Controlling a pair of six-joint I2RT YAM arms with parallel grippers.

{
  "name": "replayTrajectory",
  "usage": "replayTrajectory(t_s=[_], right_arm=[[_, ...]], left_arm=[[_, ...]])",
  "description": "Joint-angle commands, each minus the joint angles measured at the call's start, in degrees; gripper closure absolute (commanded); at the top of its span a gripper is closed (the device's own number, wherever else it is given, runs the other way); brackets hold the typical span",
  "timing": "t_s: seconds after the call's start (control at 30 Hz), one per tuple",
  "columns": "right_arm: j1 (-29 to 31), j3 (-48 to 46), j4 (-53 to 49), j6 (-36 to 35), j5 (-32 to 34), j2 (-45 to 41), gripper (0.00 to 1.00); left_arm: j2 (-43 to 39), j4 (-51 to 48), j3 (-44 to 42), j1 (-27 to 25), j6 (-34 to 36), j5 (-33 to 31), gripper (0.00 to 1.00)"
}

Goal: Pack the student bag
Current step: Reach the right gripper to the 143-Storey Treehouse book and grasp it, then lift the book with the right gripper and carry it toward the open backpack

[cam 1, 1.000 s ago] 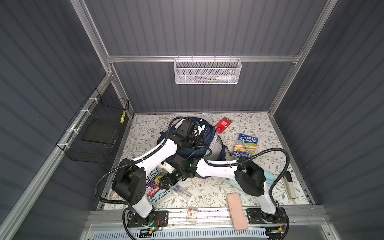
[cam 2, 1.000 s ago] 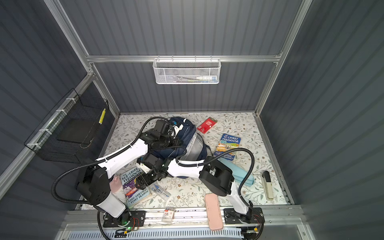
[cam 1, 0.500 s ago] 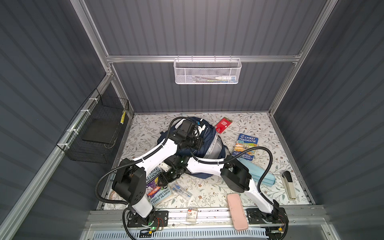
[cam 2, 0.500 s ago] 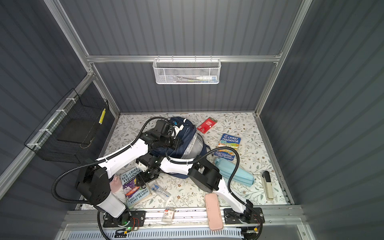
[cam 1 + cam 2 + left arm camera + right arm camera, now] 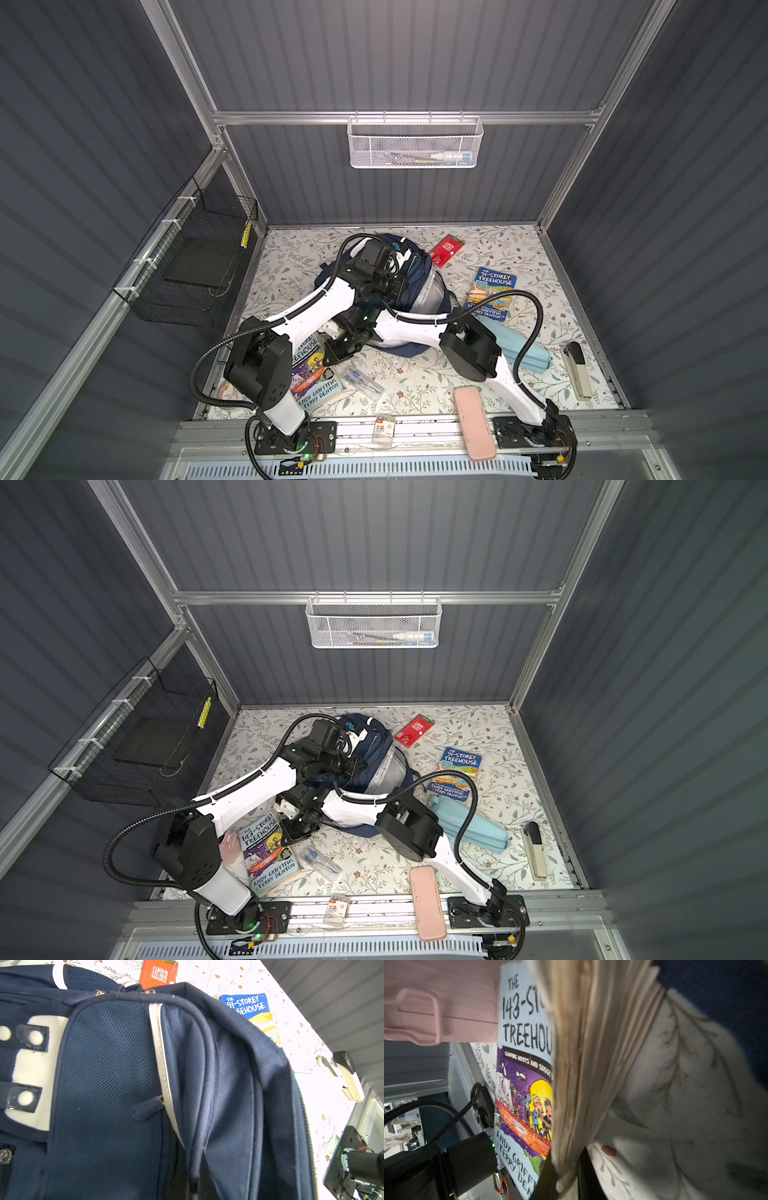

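Left end effector (image 5: 401, 286): together, at the student bag (image 5: 419, 270) opening (hold on fabric unclear) | right end effector (image 5: 564, 1176): clamped on book (image 5: 525, 1084) page edge | student bag: on table (image 5: 415, 386), mid-floor toward back wall, mouth agape

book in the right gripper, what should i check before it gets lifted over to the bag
1. Right gripper shut on the book: ok, pages sit between its jaws.
2. Cover inside that grip: cannot tell.
3. Left gripper shut on the bag: ok, fabric folds toward it.
4. Bag mouth open: ok, grey lining shows in both top views.
5. Pink box clear of the book: cannot tell, they overlap in the right wrist view.
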Motion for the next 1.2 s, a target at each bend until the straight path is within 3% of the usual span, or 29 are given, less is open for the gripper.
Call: replayTrajectory(t_s=[0.0, 0.07, 0.53, 0.73, 0.87, 0.97, 1.17], right_arm=[[0.4, -3.7, 3.4, -0.7, 0.6, -2.3, 0.95], [0.4, -6.1, 5.1, -0.7, 2.1, -4.6, 1.0], [0.9, -24.3, 23.6, 7.7, 4.8, -21.9, 1.0], [1.4, -27.4, 24.8, 7.6, 7.5, -27.5, 1.0], [1.5, -34.2, 30.1, 9.9, 9.1, -32.7, 1.0], [3.7, -35.4, 26.1, 6.0, 15.8, -36.6, 1.0], [4.0, -42.0, 27.5, 8.5, 19.4, -44.0, 1.0]], left_arm=[[-1.4, 3.8, 0.3, -0.4, 0.1, 0.5, 1.0], [-1.7, 3.4, 0.3, -0.3, 0.4, 0.3, 1.0], [-2.1, -0.7, 4.8, 0.5, 2.6, -3.6, 1.0], [-1.9, -2.2, 7.3, 0.6, 4.1, -4.9, 1.0], [-1.5, -2.6, 9.1, 0.7, 4.7, -4.7, 1.0], [-0.4, -2.8, 9.4, 0.8, 5.3, -5.3, 1.0], [1.8, -2.2, 10.6, 1.3, 5.0, -4.7, 1.0]])
